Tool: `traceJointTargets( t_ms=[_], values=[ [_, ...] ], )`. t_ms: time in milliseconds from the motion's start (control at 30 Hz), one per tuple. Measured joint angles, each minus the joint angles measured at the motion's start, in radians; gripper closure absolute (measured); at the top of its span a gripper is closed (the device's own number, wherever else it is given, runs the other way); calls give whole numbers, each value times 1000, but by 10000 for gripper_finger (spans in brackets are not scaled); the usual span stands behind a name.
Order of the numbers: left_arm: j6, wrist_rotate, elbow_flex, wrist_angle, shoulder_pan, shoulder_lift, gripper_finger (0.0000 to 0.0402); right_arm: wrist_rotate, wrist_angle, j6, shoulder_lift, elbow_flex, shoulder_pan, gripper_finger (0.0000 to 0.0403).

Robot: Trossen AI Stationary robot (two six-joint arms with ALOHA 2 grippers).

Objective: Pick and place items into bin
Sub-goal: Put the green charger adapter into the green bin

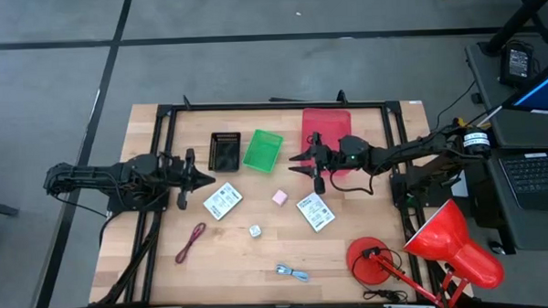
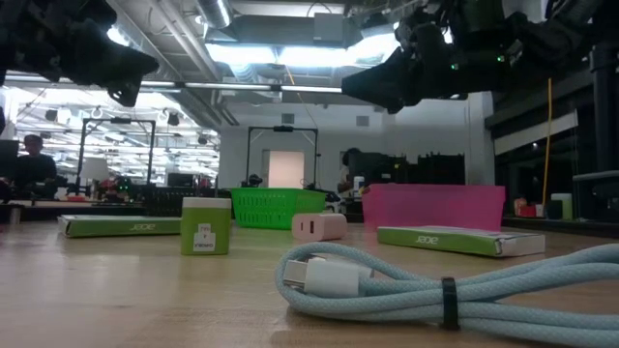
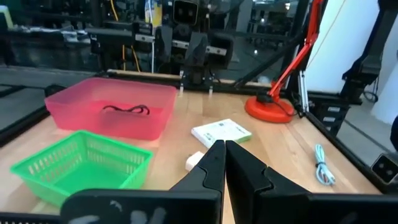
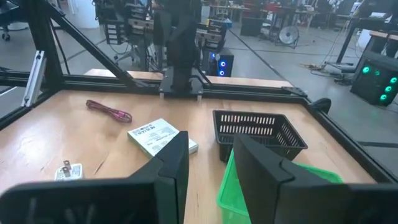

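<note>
Two white printed packets (image 1: 223, 202) (image 1: 315, 212), a pink cube (image 1: 279, 197), a white charger plug (image 1: 255, 231), a red cord (image 1: 190, 243) and a blue-white cable (image 1: 293, 273) lie flat on the wooden table. A black cord (image 3: 127, 110) lies inside the pink bin (image 1: 326, 134). My right gripper (image 1: 299, 163) hangs open and level above the table, beside the bin's left edge, with nothing between its fingers (image 4: 171, 162). At the table's left, my left gripper (image 1: 206, 181) is shut and empty, pointing level toward the middle.
A black basket (image 1: 225, 151) and a green basket (image 1: 262, 149) stand at the far middle, left of the pink bin. A red desk lamp (image 1: 442, 249) occupies the near right corner. A black frame (image 1: 254, 106) runs along the table's edges.
</note>
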Motion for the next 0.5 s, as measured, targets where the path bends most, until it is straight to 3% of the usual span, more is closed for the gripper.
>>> traceJointTargets(
  t_ms=[300,500],
  values=[
    [-154,53,0,9,-2,39,400,0,-36,-23,0,0,0,295],
    [-202,12,46,-4,-28,151,400,0,-36,-23,0,0,0,295]
  ],
)
